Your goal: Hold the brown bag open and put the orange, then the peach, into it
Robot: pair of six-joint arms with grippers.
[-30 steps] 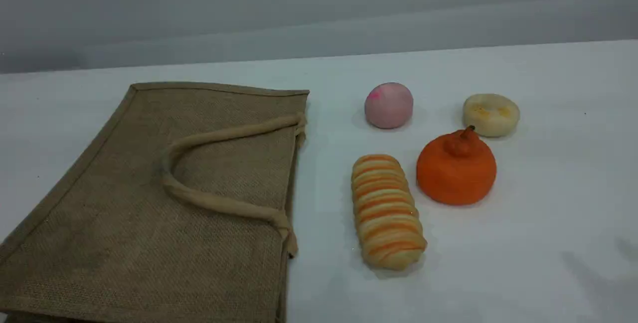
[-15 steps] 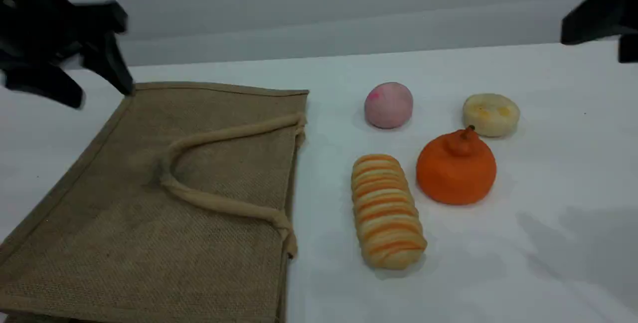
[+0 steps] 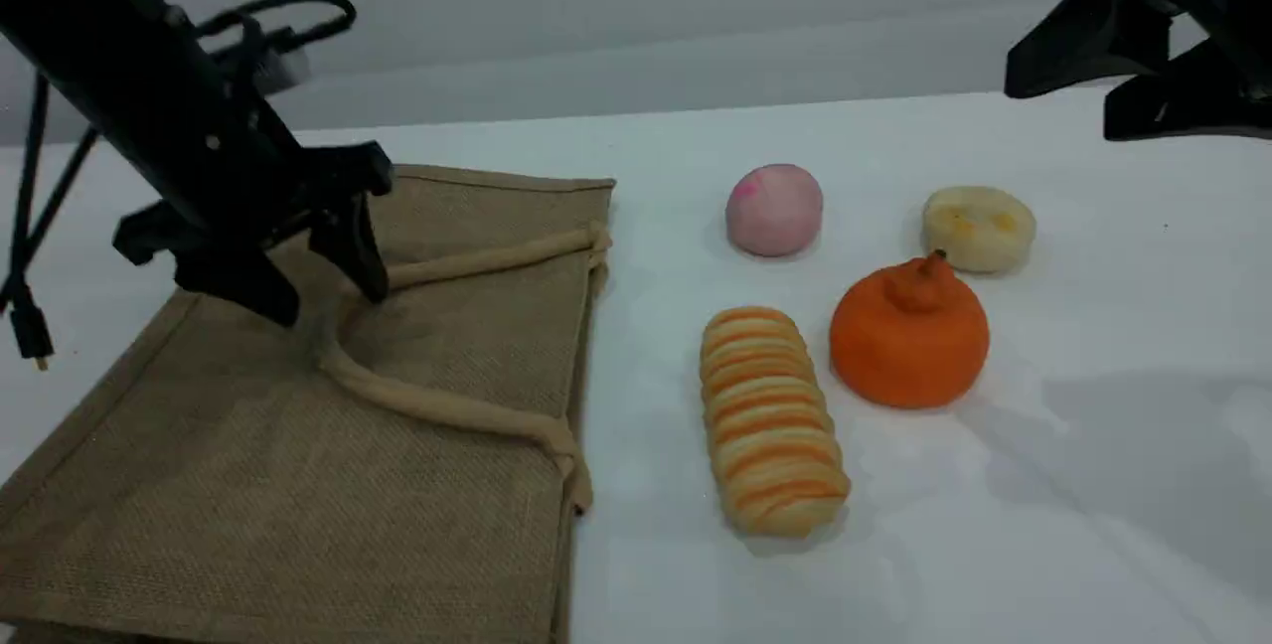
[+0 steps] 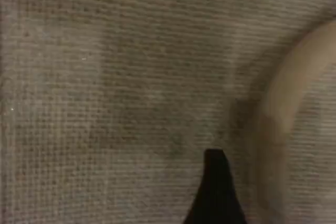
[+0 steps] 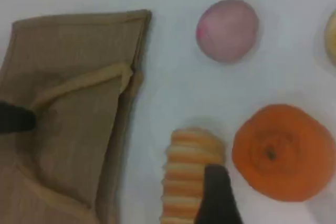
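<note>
While brown bag (image 3: 298, 485) lies flat, left jaws wide, handle (image 3: 477, 261) close beneath: opening step. Next: pinch handle, lift. Right jaws wide, orange (image 3: 909, 341) well apart below.

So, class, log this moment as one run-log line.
left hand open over handle | right hand open, raised clear of fruit | brown bag flat, mouth shut | orange on table | peach on table

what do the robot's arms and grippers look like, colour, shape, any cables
Both are matte black with no visible markings. The left arm is a thick dark link; thin black cables loop beside it, and a small plug dangles from one. The left gripper and right gripper have flat, angular fingers tapering to blunt points.
</note>
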